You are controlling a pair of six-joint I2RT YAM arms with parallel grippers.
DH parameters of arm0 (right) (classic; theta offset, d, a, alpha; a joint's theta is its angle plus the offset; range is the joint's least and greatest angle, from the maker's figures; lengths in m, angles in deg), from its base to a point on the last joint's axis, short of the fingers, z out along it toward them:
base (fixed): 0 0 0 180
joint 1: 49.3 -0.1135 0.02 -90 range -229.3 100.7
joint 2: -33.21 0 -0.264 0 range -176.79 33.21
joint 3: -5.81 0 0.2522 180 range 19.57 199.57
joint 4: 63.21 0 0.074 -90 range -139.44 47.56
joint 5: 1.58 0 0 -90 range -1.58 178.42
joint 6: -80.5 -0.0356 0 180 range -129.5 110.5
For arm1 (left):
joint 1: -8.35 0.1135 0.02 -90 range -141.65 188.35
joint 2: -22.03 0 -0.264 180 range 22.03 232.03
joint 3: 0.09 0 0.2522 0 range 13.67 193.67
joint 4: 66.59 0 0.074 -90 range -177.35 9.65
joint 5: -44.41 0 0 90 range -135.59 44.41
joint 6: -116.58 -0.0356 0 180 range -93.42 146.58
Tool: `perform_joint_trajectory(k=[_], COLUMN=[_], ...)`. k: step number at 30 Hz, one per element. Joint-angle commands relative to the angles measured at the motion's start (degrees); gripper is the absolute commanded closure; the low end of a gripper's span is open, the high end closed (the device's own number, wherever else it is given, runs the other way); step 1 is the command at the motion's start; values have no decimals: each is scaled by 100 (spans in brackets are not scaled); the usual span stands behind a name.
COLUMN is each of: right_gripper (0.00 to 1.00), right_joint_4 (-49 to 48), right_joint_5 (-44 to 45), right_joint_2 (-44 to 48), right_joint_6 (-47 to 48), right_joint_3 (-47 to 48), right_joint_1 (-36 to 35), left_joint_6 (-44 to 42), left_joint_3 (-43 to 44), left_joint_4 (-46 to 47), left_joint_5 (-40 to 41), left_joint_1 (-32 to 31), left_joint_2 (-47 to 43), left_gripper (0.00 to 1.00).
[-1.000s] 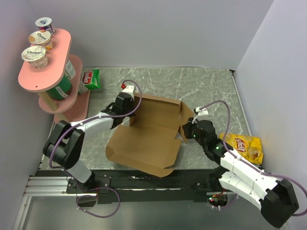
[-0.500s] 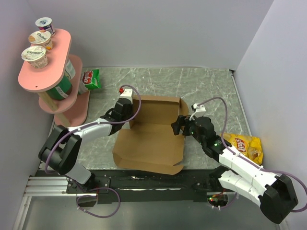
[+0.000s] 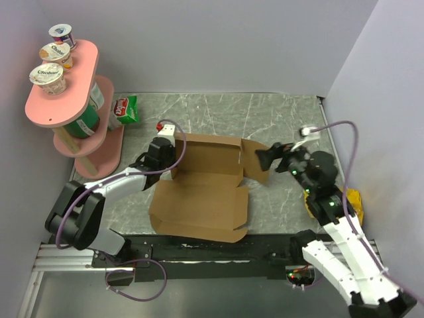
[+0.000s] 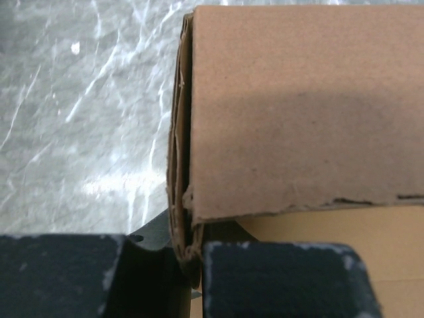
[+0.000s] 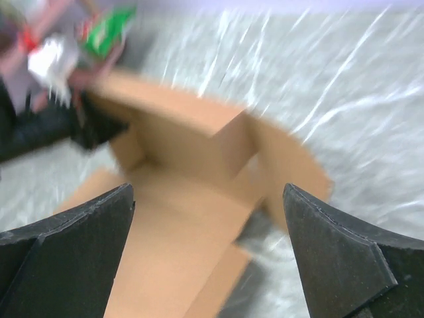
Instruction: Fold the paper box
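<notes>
My left tool (image 3: 163, 151) is clamped narrow on the upright left wall of the paper box (image 3: 199, 199). My right tool (image 3: 264, 157) stands wide, holding nothing, near the right flap. The box lies half-formed at mid-worktop (image 3: 278, 112).

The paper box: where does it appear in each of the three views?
Top external: the paper box lies in the centre of the picture.
Left wrist: the paper box fills the upper right.
Right wrist: the paper box is centre left, blurred.
Shared landmark: the grey marbled table.
</notes>
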Motion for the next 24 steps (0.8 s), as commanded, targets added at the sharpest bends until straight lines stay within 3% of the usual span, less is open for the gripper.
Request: perform_joint_trajectory(k=[1,7,8,10,13,16,20,24], right_gripper=[4,8,9,12,14,14,13,12], right_joint_4=[303,-496,-645,-935,-1121,-1227,-1647,-2070], right_joint_5=[-1046,-1898,-2414,-2568,-2788,-2385,-1857,-1970], right_joint_2=[-78,-763,-1095,-1422,-1845,-1811,-1635,-1792], right_joint_6=[228,149,166,429,615,466,325,53], right_joint_3=[283,-24,-85,-112,-261,-560,-1043,-1289], right_joint_1=[1176,2835,2978,3076,3050,2840,2060,1532], left_joint_6=[11,-129,-120,-68,72,231,319,381], left_joint_3=[-334,-430,-448,-431,-274,-168,-185,-150], left_joint_4=[300,361,388,380,152,19,98,28], left_joint_5=[-790,-1046,-1089,-1178,-1125,-1081,-1169,-1090], left_joint_1=[277,366,375,383,392,401,401,401], left_joint_2=[-512,-636,-671,-715,-689,-610,-504,-381], left_gripper=[99,99,99,99,99,99,99,99])
